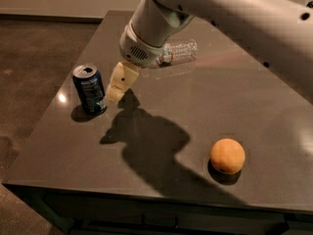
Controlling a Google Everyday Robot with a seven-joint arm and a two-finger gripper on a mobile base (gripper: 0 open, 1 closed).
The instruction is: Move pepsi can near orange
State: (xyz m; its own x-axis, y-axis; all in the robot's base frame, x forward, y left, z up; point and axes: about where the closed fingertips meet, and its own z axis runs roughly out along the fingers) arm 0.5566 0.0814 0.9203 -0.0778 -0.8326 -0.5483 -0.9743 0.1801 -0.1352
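Note:
The pepsi can (89, 89), dark blue with a silver top, stands upright on the left side of the dark grey table (195, 106). The orange (227, 155) sits at the front right of the table, well apart from the can. My gripper (117, 88) hangs from the white arm (156, 26) just to the right of the can, its pale fingers pointing down beside the can's upper half. It holds nothing that I can see.
A clear plastic water bottle (178, 52) lies on its side behind the arm near the table's middle back. The table's left edge (49, 106) is close to the can, and the front edge runs below the orange. The arm's shadow falls across the table's middle.

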